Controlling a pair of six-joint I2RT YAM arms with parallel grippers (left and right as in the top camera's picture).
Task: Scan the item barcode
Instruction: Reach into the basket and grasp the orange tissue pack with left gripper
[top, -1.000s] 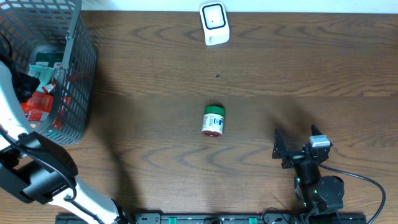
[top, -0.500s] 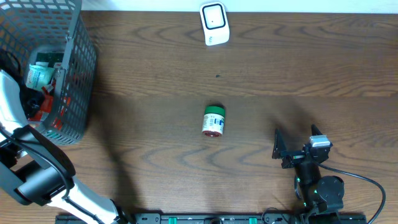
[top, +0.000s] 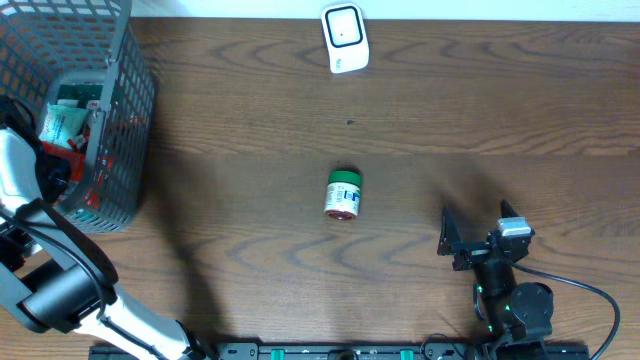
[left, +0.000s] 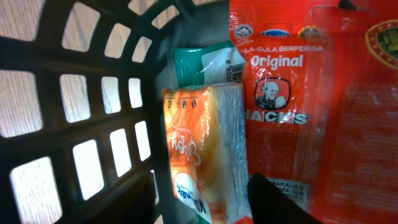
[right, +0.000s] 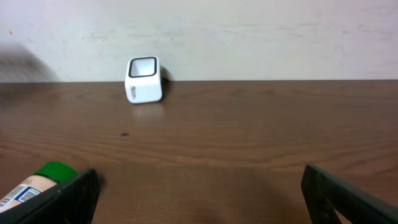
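Inside the grey basket (left: 93, 93), my left gripper (left: 205, 200) straddles an upright orange snack packet (left: 202, 143). The right finger sits against the packet's edge, and a sliver of gap shows on the left side. Behind it lie a green packet with a barcode (left: 205, 62) and a red "Original" sachet (left: 280, 93). From overhead, the left arm reaches into the basket (top: 122, 110) and its jaws are hidden. The white scanner (top: 344, 38) (right: 143, 79) stands at the table's far edge. My right gripper (top: 476, 236) (right: 199, 199) rests open and holds nothing.
A green-capped bottle (top: 343, 194) (right: 37, 182) lies on its side mid-table, just left of the right gripper's left finger. More red packets (left: 367, 124) fill the basket. The basket's wall presses close on the left finger's outer side.
The left jaws have narrowed around the orange packet. The left arm has shifted slightly inside the basket. The right arm, bottle and scanner have not moved.
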